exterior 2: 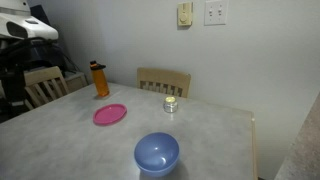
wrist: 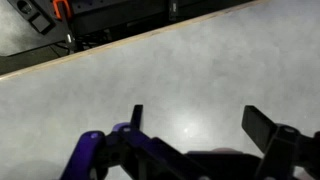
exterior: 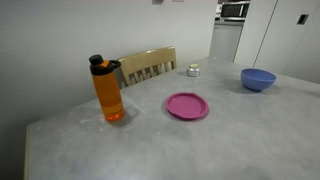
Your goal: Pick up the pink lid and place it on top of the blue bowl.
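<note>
On counter [exterior: 250,130]: one pink lid [exterior: 187,106], flat, between one orange bottle [exterior: 108,90] and one blue bowl [exterior: 258,79], touching neither. Two chairs [exterior 2: 163,80] [exterior 2: 45,85] beside counter; one small silver object [exterior: 193,70] near one. One gripper [wrist: 195,122] in wrist view, fingers wide apart, over counter.
</note>
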Controlling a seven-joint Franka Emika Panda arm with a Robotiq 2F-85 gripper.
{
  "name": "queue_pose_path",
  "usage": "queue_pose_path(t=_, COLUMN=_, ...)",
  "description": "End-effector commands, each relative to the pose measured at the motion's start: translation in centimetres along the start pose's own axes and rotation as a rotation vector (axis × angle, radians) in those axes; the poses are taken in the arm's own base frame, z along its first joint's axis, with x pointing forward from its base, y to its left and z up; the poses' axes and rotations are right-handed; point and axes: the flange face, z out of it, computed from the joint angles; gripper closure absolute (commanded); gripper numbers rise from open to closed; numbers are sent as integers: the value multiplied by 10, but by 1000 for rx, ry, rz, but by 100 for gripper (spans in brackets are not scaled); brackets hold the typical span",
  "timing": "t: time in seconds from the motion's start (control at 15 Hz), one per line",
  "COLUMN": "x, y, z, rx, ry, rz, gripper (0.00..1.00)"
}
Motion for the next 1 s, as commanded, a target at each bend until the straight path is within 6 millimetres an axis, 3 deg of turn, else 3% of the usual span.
queue_pose_path(t=0.0, x=0, y=0, z=0, rx=0, ry=-1, rz=0, gripper=0)
queue_pose_path(t=0.53, x=61, y=-14, z=14, rx=16, ry=8, rz=-86, gripper=0)
queue_pose_path(t=0.93, x=115, y=-41, z=37, rx=23, ry=-50, rz=-80, gripper=0)
